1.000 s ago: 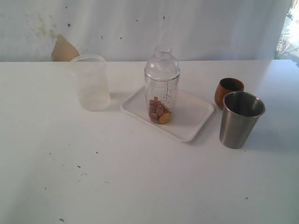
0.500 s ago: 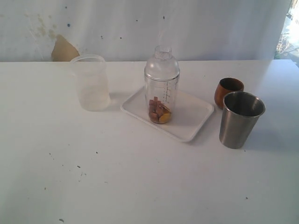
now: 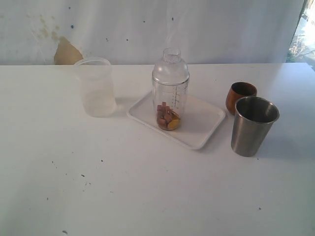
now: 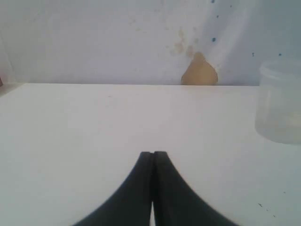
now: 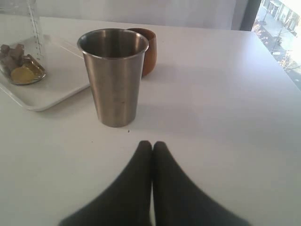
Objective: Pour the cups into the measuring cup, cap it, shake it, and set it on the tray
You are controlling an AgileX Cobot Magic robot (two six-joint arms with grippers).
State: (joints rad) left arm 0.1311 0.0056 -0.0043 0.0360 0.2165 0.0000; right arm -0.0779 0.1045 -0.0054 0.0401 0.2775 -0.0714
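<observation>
The measuring cup (image 3: 170, 105) stands upright on the white tray (image 3: 202, 129), with the dome cap (image 3: 171, 69) on top and brown and yellow pieces in its bottom (image 5: 21, 70). To the right of the tray stand the wooden cup (image 3: 239, 96) and, in front of it, the steel tumbler (image 3: 252, 125), both upright. The tumbler (image 5: 114, 77) shows close ahead of my right gripper (image 5: 152, 143), which is shut on nothing above the table. My left gripper (image 4: 153, 153) is shut and empty too. Neither gripper shows in the exterior view.
A frosted translucent plastic cup (image 3: 96, 86) stands left of the tray, also at the edge of the left wrist view (image 4: 280, 101). A brown patch (image 3: 66, 53) marks the white back wall. The white table (image 3: 147, 187) has small dark specks near the front.
</observation>
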